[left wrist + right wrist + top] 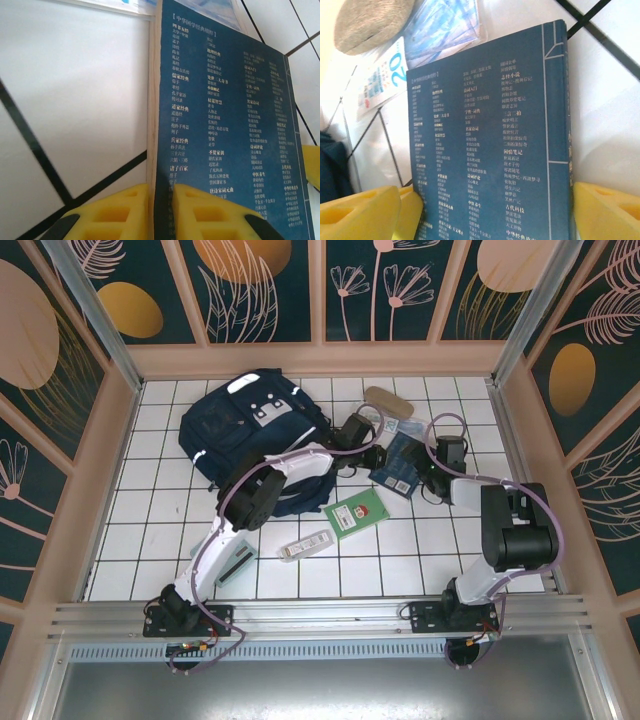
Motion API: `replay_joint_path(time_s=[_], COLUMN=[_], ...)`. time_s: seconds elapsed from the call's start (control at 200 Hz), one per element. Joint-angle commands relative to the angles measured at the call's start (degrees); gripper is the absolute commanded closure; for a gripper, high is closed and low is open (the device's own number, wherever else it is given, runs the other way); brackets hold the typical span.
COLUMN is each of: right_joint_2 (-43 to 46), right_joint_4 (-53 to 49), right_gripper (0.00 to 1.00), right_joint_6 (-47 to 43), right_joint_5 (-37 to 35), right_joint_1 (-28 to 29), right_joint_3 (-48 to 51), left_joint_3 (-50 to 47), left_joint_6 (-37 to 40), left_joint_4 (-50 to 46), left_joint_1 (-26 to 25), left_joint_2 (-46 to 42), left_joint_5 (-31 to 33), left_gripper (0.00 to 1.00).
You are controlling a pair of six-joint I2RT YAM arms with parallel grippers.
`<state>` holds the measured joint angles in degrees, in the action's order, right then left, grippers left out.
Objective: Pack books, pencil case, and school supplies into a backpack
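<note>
Now left hand tight on thin, flat dark blue book, right hand wide open.

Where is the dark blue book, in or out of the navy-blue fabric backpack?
Out: dark blue book on white tiles, right of navy-blue fabric backpack.

Glossy paper book, rough cloth pencil case, smooth tiled table
</note>
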<state>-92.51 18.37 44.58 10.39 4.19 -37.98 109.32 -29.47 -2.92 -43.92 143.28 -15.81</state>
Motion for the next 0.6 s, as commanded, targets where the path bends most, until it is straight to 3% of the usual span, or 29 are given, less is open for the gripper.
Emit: replay_joint_path(time_s=[0.0, 0.27, 0.591], right_joint_2=[3.6, 8.0, 4.3], right_joint_4=[12.3, 16.8, -1.3], right_gripper=[0.12, 0.13, 0.19], right_joint_6=[4.8, 4.5, -1.3], right_joint_5=[12.8, 15.6, 5.3], right_joint_1=[1.3, 0.9, 1.3], right_joint_3=[0.6, 2.3, -1.4], left_joint_3=[-2.3, -2.7, -2.9], left_joint_6=[-1.9, -2.2, -2.2], left_joint_4=[-1.3, -0.5, -0.6], left_joint_1=[-2.0, -2.0, -2.0], left_joint_2=[0.2, -0.2, -0.9], left_joint_5=[-5.9, -6.7, -5.8], left_gripper=[0.80, 0.80, 0.80])
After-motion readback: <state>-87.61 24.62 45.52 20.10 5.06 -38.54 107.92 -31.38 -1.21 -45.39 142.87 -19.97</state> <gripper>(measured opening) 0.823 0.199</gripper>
